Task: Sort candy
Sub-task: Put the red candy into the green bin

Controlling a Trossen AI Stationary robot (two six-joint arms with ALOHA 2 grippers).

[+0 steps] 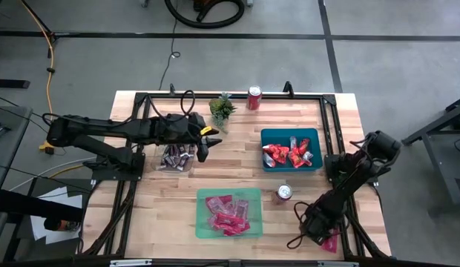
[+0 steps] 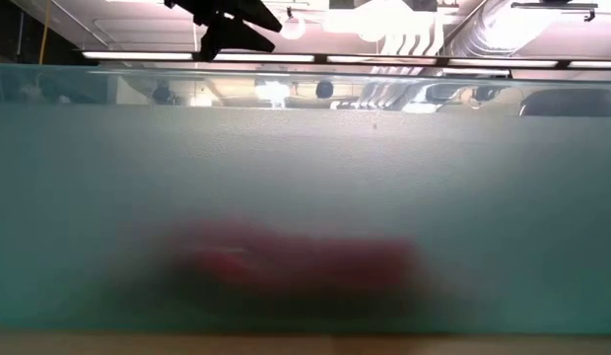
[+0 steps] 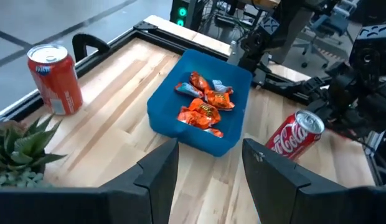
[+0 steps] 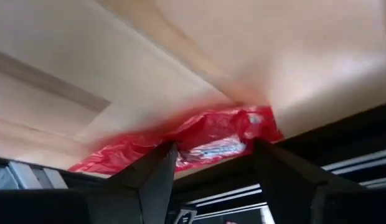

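Note:
The candy lies sorted in three places. Pink-red packets (image 1: 228,213) fill a green tray (image 1: 254,194). Red-orange packets (image 1: 288,153) (image 3: 204,102) lie in a blue tray (image 1: 268,136) (image 3: 180,87). Dark brown-and-silver bars (image 1: 176,157) are heaped in a clear tray under the left arm. My left gripper (image 1: 208,142) (image 3: 208,165) hangs open and empty above the table's middle, facing the blue tray. My right gripper (image 1: 323,236) (image 4: 211,163) is low at the near right corner, open. Its fingers stand on either side of one loose pink-red packet (image 1: 331,242) (image 4: 205,140) lying flat on the table. My right gripper comes down at the loose pink-red packet's edge (image 4: 208,152), which lies flat on the table by the frame rail. Its fingers are spread on either side of the packet. Whether they touch it I cannot tell.
One red soda can (image 1: 254,97) (image 3: 55,79) stands at the far edge beside a small green plant (image 1: 222,109) (image 3: 15,149). A second can (image 1: 284,193) (image 3: 296,135) stands between the green and blue trays. A black frame rail (image 1: 341,159) lines the table edges. The green tray's wall (image 2: 305,197) fills the low view.

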